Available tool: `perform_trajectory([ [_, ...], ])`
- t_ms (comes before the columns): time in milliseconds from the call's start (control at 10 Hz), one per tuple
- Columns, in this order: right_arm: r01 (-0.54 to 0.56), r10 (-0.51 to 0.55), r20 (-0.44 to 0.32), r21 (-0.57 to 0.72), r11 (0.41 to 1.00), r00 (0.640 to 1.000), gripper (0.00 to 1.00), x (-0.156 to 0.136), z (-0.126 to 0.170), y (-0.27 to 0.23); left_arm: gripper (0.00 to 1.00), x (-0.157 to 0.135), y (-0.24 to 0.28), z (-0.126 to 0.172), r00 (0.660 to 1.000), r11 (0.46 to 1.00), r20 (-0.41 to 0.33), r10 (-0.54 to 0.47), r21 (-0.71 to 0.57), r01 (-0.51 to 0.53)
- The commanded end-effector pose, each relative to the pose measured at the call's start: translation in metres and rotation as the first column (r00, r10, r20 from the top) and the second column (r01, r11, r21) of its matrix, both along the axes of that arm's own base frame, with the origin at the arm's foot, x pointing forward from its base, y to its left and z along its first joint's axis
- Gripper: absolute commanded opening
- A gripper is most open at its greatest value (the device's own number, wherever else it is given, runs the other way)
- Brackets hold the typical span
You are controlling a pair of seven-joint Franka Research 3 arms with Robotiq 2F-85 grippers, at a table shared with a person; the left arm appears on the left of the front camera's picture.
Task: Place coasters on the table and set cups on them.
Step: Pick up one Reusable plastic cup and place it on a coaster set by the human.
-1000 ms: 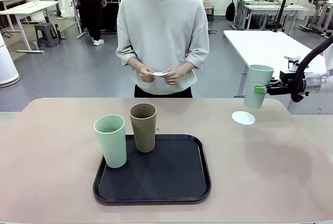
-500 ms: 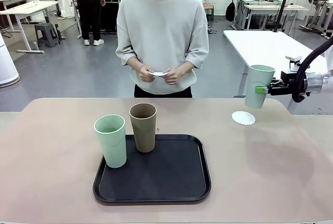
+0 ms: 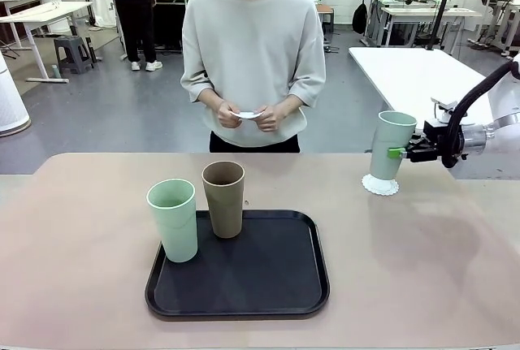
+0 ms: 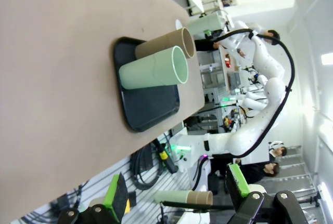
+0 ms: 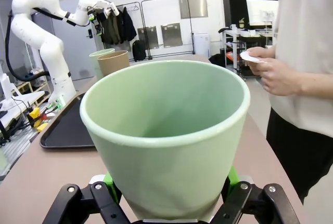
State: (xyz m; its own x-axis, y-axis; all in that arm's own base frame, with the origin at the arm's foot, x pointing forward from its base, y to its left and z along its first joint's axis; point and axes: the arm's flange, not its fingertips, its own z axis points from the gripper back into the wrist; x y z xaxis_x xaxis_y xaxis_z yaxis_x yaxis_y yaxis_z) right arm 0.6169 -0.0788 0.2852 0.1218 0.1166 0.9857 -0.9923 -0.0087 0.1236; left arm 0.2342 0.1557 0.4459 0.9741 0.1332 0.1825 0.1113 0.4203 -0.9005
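R gripper (image 3: 404, 153), fingers clamped on a mint cup (image 3: 390, 143), has lowered it, slightly tilted, from mid-air to the coaster (image 3: 380, 188) at the table's (image 3: 455, 269) far right, so 1st cup's nearly set; L gripper (image 4: 177, 190) fingers apart; brown cup (image 3: 223, 200) & 2nd mint cup (image 3: 173, 220) wait on tray (image 3: 268, 285).

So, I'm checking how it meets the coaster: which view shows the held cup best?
Front view: the held mint cup shows whole, tilted, base at the coaster. Right wrist view gives its rim and inside; left wrist view, a small far shape.
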Motion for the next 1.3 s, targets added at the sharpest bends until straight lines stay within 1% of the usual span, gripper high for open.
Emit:
perform_trajectory([
  [0, -0.042, 0.042, 0.056, 0.001, 0.999, 0.998, 0.86, 0.003, -0.004, -0.004, 1.00, 0.000, 0.001, 0.000, 1.000, 1.000, 0.011, 0.006, -0.003, -0.006],
  [200, -0.046, 0.046, 0.065, -0.010, 0.999, 0.997, 0.86, 0.005, -0.008, -0.004, 1.00, 0.000, 0.001, 0.000, 1.000, 1.000, 0.011, 0.006, -0.003, -0.006],
  [600, -0.023, 0.025, 0.049, -0.050, 0.998, 0.998, 0.86, 0.013, -0.015, -0.005, 1.00, 0.000, 0.001, 0.000, 1.000, 1.000, 0.011, 0.006, -0.003, -0.006],
  [1000, 0.002, -0.001, 0.028, -0.059, 0.998, 1.000, 0.86, 0.028, -0.023, -0.007, 1.00, 0.000, 0.001, 0.000, 1.000, 1.000, 0.011, 0.006, -0.003, -0.006],
  [1200, 0.004, -0.002, 0.020, -0.060, 0.998, 1.000, 0.86, 0.029, -0.027, -0.006, 1.00, 0.000, 0.001, 0.000, 1.000, 1.000, 0.011, 0.006, -0.003, -0.006],
])
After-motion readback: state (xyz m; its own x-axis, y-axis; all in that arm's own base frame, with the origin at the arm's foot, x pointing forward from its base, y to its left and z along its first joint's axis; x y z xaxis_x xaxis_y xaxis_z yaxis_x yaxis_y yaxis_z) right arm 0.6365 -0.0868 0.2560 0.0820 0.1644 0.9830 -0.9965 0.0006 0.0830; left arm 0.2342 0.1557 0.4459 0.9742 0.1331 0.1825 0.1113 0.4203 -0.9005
